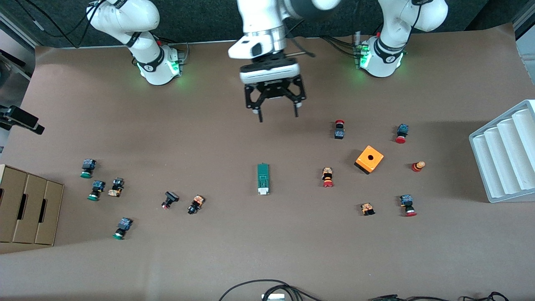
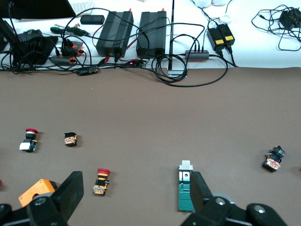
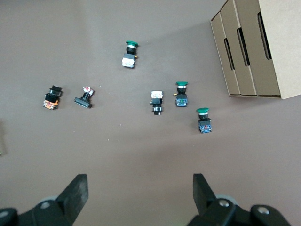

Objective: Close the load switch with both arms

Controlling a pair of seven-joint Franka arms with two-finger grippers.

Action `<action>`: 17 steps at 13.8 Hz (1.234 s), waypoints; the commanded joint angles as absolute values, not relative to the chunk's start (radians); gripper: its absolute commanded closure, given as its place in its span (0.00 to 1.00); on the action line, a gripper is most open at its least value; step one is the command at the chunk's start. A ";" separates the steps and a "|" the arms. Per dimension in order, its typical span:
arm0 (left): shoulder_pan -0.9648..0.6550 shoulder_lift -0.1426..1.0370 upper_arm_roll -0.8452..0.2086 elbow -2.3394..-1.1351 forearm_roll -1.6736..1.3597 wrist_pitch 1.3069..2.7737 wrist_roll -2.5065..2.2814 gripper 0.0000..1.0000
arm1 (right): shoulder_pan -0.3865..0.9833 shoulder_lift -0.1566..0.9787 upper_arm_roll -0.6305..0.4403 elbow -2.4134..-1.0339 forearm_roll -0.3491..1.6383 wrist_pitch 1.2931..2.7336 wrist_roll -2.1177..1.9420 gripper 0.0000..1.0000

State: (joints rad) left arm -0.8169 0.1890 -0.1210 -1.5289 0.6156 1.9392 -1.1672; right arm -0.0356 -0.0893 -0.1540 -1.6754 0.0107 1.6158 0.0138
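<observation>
The left gripper (image 1: 278, 113) hangs in the upper middle of the front view, jaws spread wide, holding nothing. The load switch (image 1: 263, 179) lies mid-frame on the desk (image 1: 267, 251), untouched. The right gripper (image 3: 141, 193), jaws equally wide and empty, hovers over green push buttons (image 3: 180, 94).

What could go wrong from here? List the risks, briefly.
1. The load switch lies loose on the table; pressing its white end with one gripper could just slide it.
2. The open right gripper hangs over the green push buttons, away from the switch; bringing it in could crowd the open left gripper, over the table near the switch.
</observation>
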 commanded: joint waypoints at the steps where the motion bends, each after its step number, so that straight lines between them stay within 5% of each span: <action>1: -0.819 0.115 -0.040 -1.548 0.519 1.953 -1.068 0.00 | -0.038 -0.084 -0.152 -1.658 -0.008 1.614 0.014 0.01; 12: -0.816 0.051 0.342 -1.491 0.141 1.947 -0.448 0.00 | -0.041 -0.087 -0.155 -1.655 -0.003 1.605 0.012 0.01; 14: -0.585 0.051 0.217 -1.491 0.070 1.944 -0.381 0.00 | -0.041 -0.086 -0.169 -1.655 -0.003 1.605 0.012 0.01; 17: -0.467 0.052 0.195 -1.496 -0.035 1.936 -0.308 0.00 | -0.043 -0.086 -0.182 -1.655 -0.003 1.605 0.009 0.01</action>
State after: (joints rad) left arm -0.5239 0.0576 0.2257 -1.4969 0.0108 1.9480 -0.3420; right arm -0.0367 -0.0893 -0.1743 -1.6723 0.0107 1.6158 0.0142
